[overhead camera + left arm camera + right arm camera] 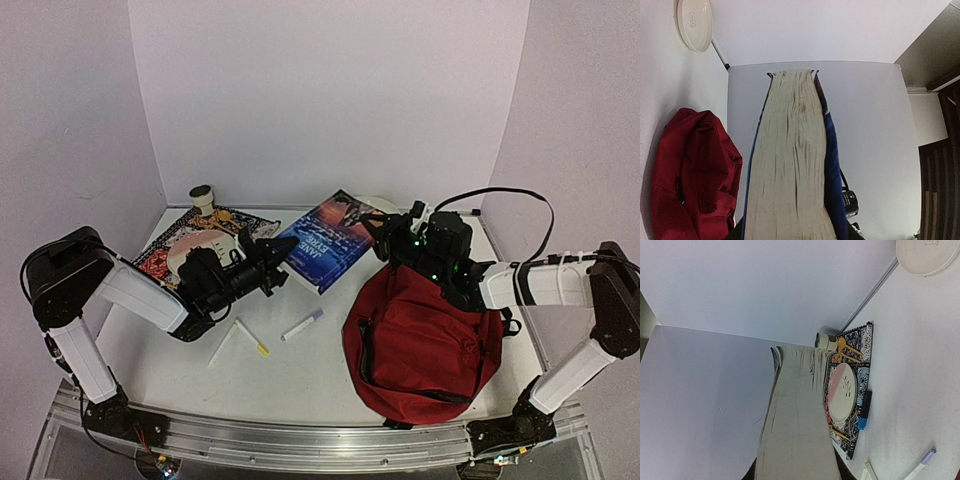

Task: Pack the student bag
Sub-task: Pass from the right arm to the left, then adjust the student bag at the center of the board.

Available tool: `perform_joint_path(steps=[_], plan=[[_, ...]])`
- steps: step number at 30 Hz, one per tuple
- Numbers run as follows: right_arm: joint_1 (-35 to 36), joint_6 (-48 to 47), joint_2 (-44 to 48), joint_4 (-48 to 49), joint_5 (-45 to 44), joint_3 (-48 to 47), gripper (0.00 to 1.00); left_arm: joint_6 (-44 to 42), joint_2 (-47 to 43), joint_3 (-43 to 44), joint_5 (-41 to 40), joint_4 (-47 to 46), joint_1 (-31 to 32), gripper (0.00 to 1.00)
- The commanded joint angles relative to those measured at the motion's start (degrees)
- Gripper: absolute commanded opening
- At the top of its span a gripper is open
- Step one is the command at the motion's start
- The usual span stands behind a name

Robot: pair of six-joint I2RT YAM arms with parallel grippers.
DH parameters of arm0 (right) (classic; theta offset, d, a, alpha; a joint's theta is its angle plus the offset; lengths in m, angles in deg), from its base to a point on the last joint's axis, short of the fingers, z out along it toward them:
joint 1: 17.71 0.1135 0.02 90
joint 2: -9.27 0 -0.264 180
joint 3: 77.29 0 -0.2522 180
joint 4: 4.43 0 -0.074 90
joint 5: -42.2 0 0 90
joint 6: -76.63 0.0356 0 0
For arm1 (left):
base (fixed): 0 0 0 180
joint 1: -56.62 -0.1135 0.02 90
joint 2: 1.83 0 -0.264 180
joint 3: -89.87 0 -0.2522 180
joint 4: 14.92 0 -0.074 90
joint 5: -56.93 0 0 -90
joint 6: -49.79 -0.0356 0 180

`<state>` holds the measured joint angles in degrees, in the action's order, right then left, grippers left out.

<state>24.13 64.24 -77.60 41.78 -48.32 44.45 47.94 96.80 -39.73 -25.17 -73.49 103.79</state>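
Observation:
The student bag (420, 340), a dark-red backpack with black zippers, lies on the table at the right front. It also shows at the left of the left wrist view (690, 175). A blue book (330, 240) titled Jane Eyre is held between both arms behind the bag. My left gripper (277, 258) is shut on the book's left edge. My right gripper (384, 232) is shut on its right corner. The book's page edge fills the left wrist view (790, 165) and the right wrist view (800, 425), hiding the fingers.
A patterned placemat (160, 255) with a plate (200, 248) and a cup (203, 197) lies at the back left. A marker (302, 325) and two pens (252, 338) lie in front of the book. A white plate (385, 203) sits by the back wall.

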Motion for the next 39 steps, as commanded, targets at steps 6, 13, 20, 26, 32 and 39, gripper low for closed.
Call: perform_joint_path(steps=[6, 13, 20, 26, 32, 39], plan=[[1.08, -9.13, 5.07, -5.44, 1.97, -4.56, 0.12, -2.54, -4.92, -0.86, -0.55, -4.68, -1.1, 0.03], [1.08, -23.87, 10.4, -28.18, 0.53, -7.57, 0.46, -3.37, -7.49, -5.9, -0.81, -4.66, -4.37, 0.0], [1.11, -35.81, 15.63, -54.09, -2.97, -10.02, 0.61, -4.67, -10.3, -10.06, -0.16, -4.59, -7.77, 0.0], [1.28, -42.2, 15.7, -72.89, -3.81, -12.22, 0.68, -5.37, -10.73, -11.92, 1.33, -4.57, -9.12, 0.0], [4.05, -46.9, 10.99, -85.06, -7.79, -14.77, 0.73, -5.34, -11.4, -12.31, 3.59, -4.53, -9.58, 0.0], [9.02, -48.38, 0.1, -90.91, -8.54, -19.1, 0.73, -5.06, -12.97, -13.15, 6.12, -4.51, -10.6, 0.0]])
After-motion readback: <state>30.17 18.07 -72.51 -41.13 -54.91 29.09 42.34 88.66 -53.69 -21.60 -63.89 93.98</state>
